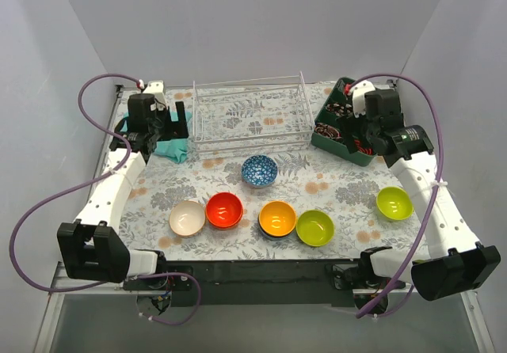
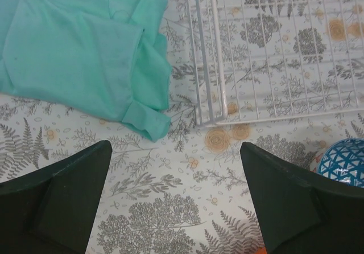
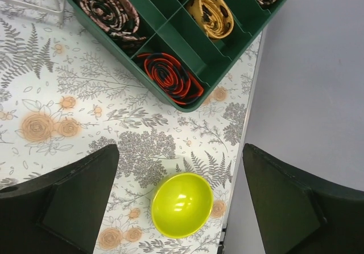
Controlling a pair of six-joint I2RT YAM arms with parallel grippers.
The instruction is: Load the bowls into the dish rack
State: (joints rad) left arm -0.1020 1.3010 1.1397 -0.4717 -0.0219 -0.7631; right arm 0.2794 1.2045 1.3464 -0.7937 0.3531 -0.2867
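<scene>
The white wire dish rack (image 1: pixel 249 115) stands at the back middle with nothing in it; its near-left corner (image 2: pixel 273 49) shows in the left wrist view. A blue-patterned bowl (image 1: pixel 259 170) (image 2: pixel 344 160) sits in front of it. Nearer lie a cream bowl (image 1: pixel 187 218), a red-orange bowl (image 1: pixel 224 210), an orange-yellow bowl (image 1: pixel 277 218) and a lime-green bowl (image 1: pixel 315 228). A second lime-green bowl (image 1: pixel 394 203) (image 3: pixel 182 204) sits by the right table edge. My left gripper (image 1: pixel 179 122) (image 2: pixel 176 146) hovers open left of the rack. My right gripper (image 1: pixel 363 141) (image 3: pixel 180 151) hangs open above the dark green tray.
A teal cloth (image 1: pixel 170 143) (image 2: pixel 79 54) lies crumpled left of the rack, below my left gripper. A dark green compartment tray (image 1: pixel 342 127) (image 3: pixel 182 32) of rolled items stands right of the rack. The table's right edge (image 3: pixel 250 111) runs close beside the lime bowl.
</scene>
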